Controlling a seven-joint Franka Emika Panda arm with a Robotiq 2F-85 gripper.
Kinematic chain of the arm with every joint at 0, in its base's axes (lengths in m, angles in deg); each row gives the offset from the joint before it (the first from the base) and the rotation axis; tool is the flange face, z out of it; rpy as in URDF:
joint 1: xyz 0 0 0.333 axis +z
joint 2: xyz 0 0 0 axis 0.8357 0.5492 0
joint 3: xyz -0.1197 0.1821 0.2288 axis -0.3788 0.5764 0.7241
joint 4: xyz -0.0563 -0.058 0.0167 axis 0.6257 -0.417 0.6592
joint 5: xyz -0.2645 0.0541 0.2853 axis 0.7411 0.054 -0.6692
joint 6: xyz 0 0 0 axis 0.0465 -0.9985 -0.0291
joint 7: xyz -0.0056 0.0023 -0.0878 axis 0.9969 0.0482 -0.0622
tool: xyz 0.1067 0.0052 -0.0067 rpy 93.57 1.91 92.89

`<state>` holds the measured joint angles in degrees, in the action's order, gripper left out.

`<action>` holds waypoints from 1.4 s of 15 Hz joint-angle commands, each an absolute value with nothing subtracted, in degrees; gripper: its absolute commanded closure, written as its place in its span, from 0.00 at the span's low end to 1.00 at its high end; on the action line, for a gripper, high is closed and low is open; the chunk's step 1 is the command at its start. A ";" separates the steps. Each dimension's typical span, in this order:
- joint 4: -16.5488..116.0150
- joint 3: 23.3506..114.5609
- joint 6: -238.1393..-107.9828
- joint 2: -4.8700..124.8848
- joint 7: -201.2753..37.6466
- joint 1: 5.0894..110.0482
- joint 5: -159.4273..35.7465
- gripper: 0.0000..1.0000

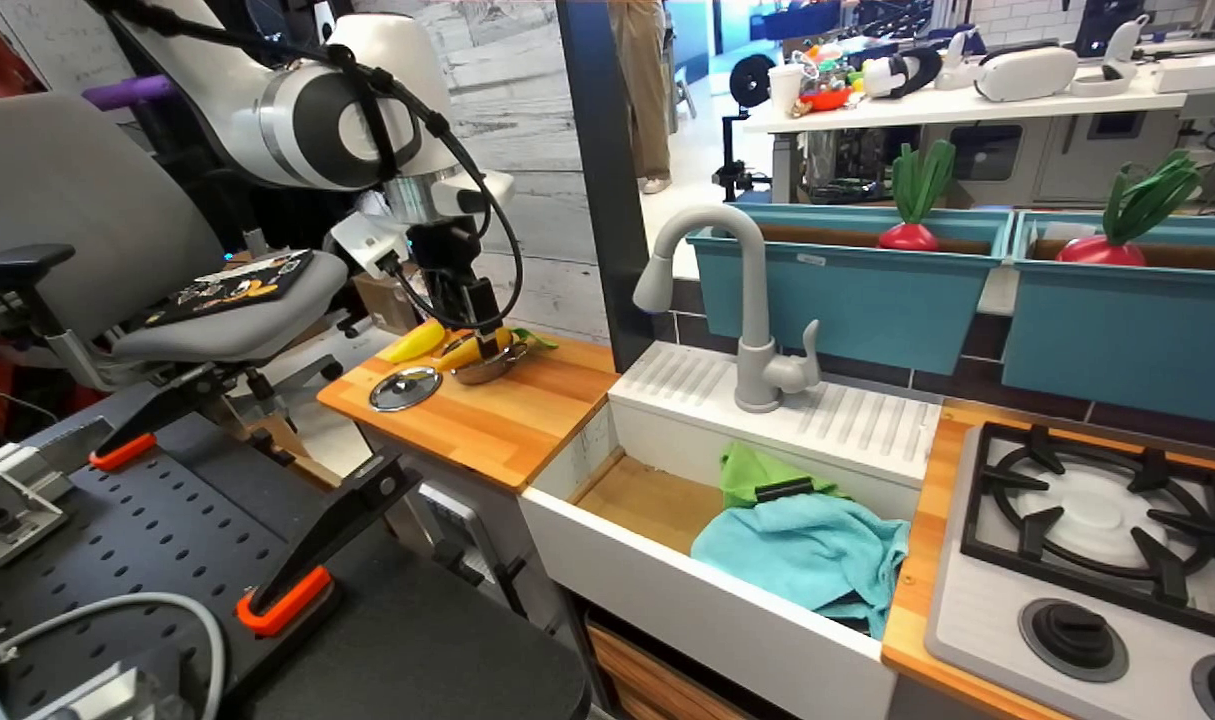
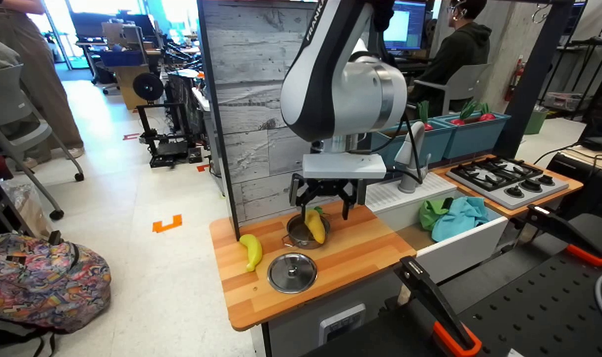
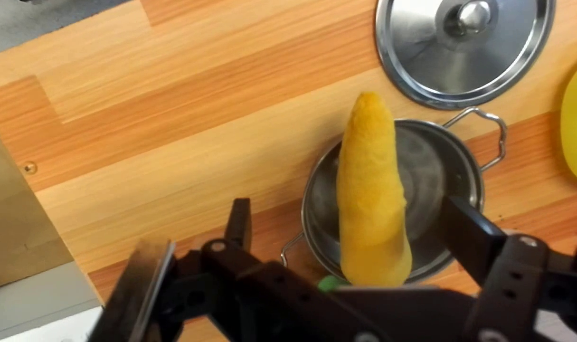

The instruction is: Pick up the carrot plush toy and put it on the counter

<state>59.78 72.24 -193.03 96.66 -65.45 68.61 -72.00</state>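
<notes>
- The carrot (image 3: 373, 199) lies across the pot (image 3: 428, 171), near the back edge of the counter (image 2: 365, 248), where the wall (image 2: 251, 124) stands; its narrow end passes over the rim, and its green tuft is on the wall side.
- The claw (image 2: 324, 215) stands above the carrot, wide open, with nothing in its grip.
- The carrot is between the two fingers (image 3: 241, 221), apart from both in the wrist view; it looks closer to the finger over the pot than to the one over bare wood on the side of the sink (image 1: 707, 615).
- Whether a fingertip dips below the pot's rim, I cannot tell.
- The lid (image 2: 292, 272) lies flat, knob up, just beside the pot, toward the front edge.
- The banana (image 2: 251, 252) lies near the corner where the back edge meets the end away from the sink.
- The sink adjoins the opposite end, with a green cloth (image 1: 752, 470) and a blue cloth (image 1: 797, 550) bunched inside.
- In both exterior views the tap (image 1: 755, 300) rises behind the sink, and the stove (image 1: 977, 610) sits beyond it.
</notes>
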 commanded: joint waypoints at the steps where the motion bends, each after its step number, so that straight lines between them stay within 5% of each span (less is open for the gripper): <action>1: 55.04 70.38 -192.53 100.21 -63.31 70.68 -71.60 0.25; 3: 53.86 70.04 -192.53 101.19 -63.13 71.27 -71.41 0.35; 10: 51.90 69.74 -192.51 102.50 -63.18 72.08 -71.42 1.00; 21: 60.69 70.18 -196.65 96.25 -63.77 72.43 -71.85 1.00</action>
